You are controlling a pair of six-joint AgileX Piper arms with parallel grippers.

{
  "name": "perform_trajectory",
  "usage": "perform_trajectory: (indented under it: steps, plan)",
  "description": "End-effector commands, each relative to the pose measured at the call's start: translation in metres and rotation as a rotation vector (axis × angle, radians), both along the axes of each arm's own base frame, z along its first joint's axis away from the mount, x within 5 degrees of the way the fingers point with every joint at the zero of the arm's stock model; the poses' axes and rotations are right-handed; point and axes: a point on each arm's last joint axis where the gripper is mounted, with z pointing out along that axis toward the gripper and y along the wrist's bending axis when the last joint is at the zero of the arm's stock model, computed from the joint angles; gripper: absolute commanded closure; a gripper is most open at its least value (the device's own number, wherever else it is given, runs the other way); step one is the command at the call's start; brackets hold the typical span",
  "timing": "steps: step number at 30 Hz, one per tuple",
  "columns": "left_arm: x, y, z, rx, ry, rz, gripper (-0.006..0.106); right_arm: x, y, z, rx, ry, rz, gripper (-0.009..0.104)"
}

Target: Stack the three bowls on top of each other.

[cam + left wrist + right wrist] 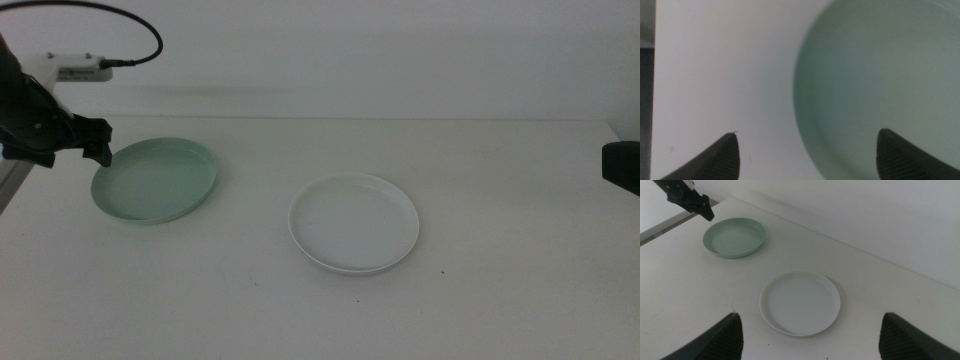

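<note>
Mint green bowl [156, 180]: shallow, round, plate-like; lay on the table's left part, upright on its base; interior bare, nothing inside; seen also from the right wrist camera [734, 238] and, close up, from the left wrist camera [880, 85].

White bowl [353, 222]: same shallow round form, similar size; lay near the table's middle, well apart from the mint green bowl and to its right; interior bare, nothing inside; the right wrist view [800, 303] showed it whole, rim unobstructed.

Grey bowl: could not be found in any of the three views; only two bowls showed.

Stacking: neither bowl rested on the other; each sat alone on the table.

Left gripper [98, 140]: came in from the left side, positioned at the mint green bowl's left rim; jaws spread wide, gripping nothing; in its own wrist view [810, 150] one jaw stood over bare table and the other over the bowl's interior, the rim passing between them; whether a jaw touched the rim could not be told.

Right gripper [810, 332]: jaws spread wide, holding nothing; stood back at the right, well apart from both bowls; only a dark part of it showed at the middle view's right edge [622, 163].

Table [500, 280]: white, flat.
</note>
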Motion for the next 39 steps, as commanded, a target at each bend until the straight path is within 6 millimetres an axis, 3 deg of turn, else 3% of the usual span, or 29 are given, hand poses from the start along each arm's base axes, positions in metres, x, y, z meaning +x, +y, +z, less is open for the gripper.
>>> perform_trajectory:
  steps: [1, 6, 11, 14, 18, 21, 23, 27, 29, 32, 35, 39]
  plan:
    - [0.014, 0.008, -0.011, 0.007, -0.032, 0.026, 0.007, 0.000, -0.001, 0.000, 0.004, -0.008, -0.009, 0.007]
    - [0.030, 0.014, -0.052, -0.024, -0.013, 0.067, 0.007, 0.000, -0.001, 0.000, 0.004, -0.008, -0.009, 0.007]
    - [0.034, 0.015, -0.073, -0.028, 0.018, 0.062, 0.014, 0.000, -0.001, 0.000, 0.004, -0.008, -0.009, 0.007]
    - [0.035, 0.014, -0.081, -0.039, 0.022, 0.063, 0.025, 0.000, -0.001, 0.000, 0.004, -0.008, -0.009, 0.007]
    - [0.036, 0.013, -0.086, -0.063, 0.029, 0.076, 0.054, 0.000, -0.001, 0.000, 0.004, -0.008, -0.009, 0.007]
    - [0.034, 0.015, -0.084, -0.082, 0.037, 0.111, 0.085, 0.000, -0.001, 0.000, 0.004, -0.008, -0.009, 0.007]
    - [0.032, 0.016, -0.072, -0.077, 0.034, 0.118, 0.102, 0.000, -0.001, 0.000, 0.004, -0.008, -0.009, 0.007]
    - [0.018, 0.013, -0.013, -0.087, -0.014, 0.111, 0.102, 0.000, -0.001, 0.000, 0.004, -0.008, -0.009, 0.007]
    - [0.005, 0.001, 0.024, -0.142, -0.044, 0.119, 0.102, 0.000, -0.001, 0.000, 0.004, -0.008, -0.009, 0.007]
    - [-0.019, -0.035, 0.066, -0.202, -0.117, 0.064, 0.102, 0.000, -0.001, 0.000, 0.004, -0.008, -0.009, 0.007]
    - [-0.043, -0.089, 0.078, -0.213, -0.194, -0.024, 0.102, 0.000, -0.001, 0.000, 0.004, -0.008, -0.009, 0.007]
    - [-0.061, -0.152, 0.066, -0.262, -0.232, -0.087, 0.102, 0.000, -0.001, 0.000, 0.004, -0.008, -0.009, 0.007]
